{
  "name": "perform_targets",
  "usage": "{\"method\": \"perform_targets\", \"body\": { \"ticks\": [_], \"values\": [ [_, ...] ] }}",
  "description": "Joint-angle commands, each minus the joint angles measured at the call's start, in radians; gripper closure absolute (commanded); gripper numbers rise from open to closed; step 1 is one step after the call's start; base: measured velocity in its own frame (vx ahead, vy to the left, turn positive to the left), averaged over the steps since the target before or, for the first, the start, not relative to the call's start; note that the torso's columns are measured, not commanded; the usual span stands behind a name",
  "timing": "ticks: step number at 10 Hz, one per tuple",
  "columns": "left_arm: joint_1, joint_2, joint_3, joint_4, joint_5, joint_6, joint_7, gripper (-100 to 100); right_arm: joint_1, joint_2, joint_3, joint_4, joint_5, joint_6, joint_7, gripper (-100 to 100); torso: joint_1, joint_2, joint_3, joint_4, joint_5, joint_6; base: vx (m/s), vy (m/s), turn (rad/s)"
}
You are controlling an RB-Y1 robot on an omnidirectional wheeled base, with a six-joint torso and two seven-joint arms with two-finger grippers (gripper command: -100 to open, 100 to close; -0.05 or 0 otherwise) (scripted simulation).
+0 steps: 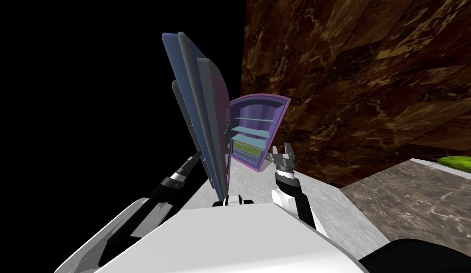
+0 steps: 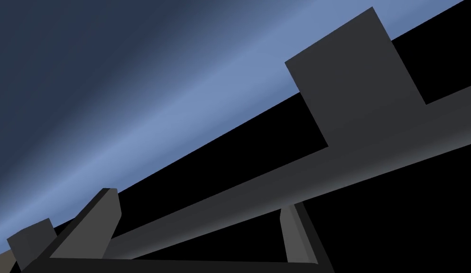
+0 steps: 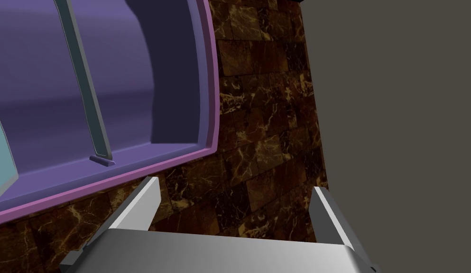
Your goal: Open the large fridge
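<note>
The large fridge (image 1: pixel 258 102) stands straight ahead, its purple cabinet with shelves and a green drawer (image 1: pixel 246 149) exposed. Its blue door (image 1: pixel 201 118) is swung wide, edge-on toward me. My left forearm (image 1: pixel 182 173) reaches behind the door's outer face. In the left wrist view my left gripper (image 2: pixel 201 213) is open, its fingers (image 2: pixel 101 222) straddling the grey handle bar (image 2: pixel 362 147) against the blue door face (image 2: pixel 134 95). My right gripper (image 1: pixel 282 154) hangs open and holds nothing by the cabinet's lower right corner, also seen as right gripper (image 3: pixel 234 204) near the purple cabinet rim (image 3: pixel 213 95).
A brown marbled wall (image 1: pixel 372 85) runs behind and to the right of the fridge. A stone counter (image 1: pixel 410 199) with a green thing (image 1: pixel 459 163) stands at the right. Grey floor (image 1: pixel 258 185) lies before the fridge. Left of the door is a black area.
</note>
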Motion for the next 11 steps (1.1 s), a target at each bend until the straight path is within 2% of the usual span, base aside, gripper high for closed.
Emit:
{"method": "perform_targets", "body": {
  "ticks": [1, 2, 4, 5, 7, 11],
  "values": [
    [0.01, 0.004, -0.039, -0.001, -0.002, -0.007, 0.004, 100, 0.0, 0.0, 0.0, 0.0, 0.0, 0.0, 0.0, 0, 0.001, -0.001, 0.0, 0.0, 0.0, 0.001, 0.002, -0.033, 0.019],
    [0.0, 0.019, -0.021, 0.006, 0.003, -0.027, 0.007, 100, 0.0, 0.0, 0.0, 0.0, 0.0, 0.0, 0.0, 0, 0.002, -0.001, -0.001, 0.0, 0.001, 0.001, -0.02, 0.168, -0.141],
    [0.0, 0.019, -0.021, 0.006, 0.003, -0.027, 0.007, 100, 0.0, -0.001, 0.0, 0.0, 0.0, 0.0, 0.0, 0, 0.005, -0.001, -0.001, 0.003, -0.001, 0.002, 0.002, 0.222, -0.045],
    [0.006, 0.019, 0.01, -0.027, 0.013, 0.006, 0.012, -100, 0.0, 0.0, 0.0, 0.0, 0.0, 0.0, 0.0, 0, 0.001, -0.001, -0.002, 0.004, -0.002, -0.002, 0.025, 0.1, 0.089],
    [0.022, 0.028, 0.019, -0.066, 0.023, 0.024, 0.02, -100, 0.0, 0.0, 0.0, 0.0, 0.0, 0.0, 0.0, 0, 0.009, -0.011, -0.01, 0.007, -0.004, -0.002, 0.018, 0.021, 0.074],
    [0.038, 0.037, 0.028, -0.106, 0.034, 0.042, 0.029, -100, 0.0, 0.0, 0.0, 0.0, 0.0, 0.0, 0.0, 0, 0.014, -0.015, -0.014, 0.01, -0.005, 0.0, 0.008, 0.005, 0.032]
  ]
}}
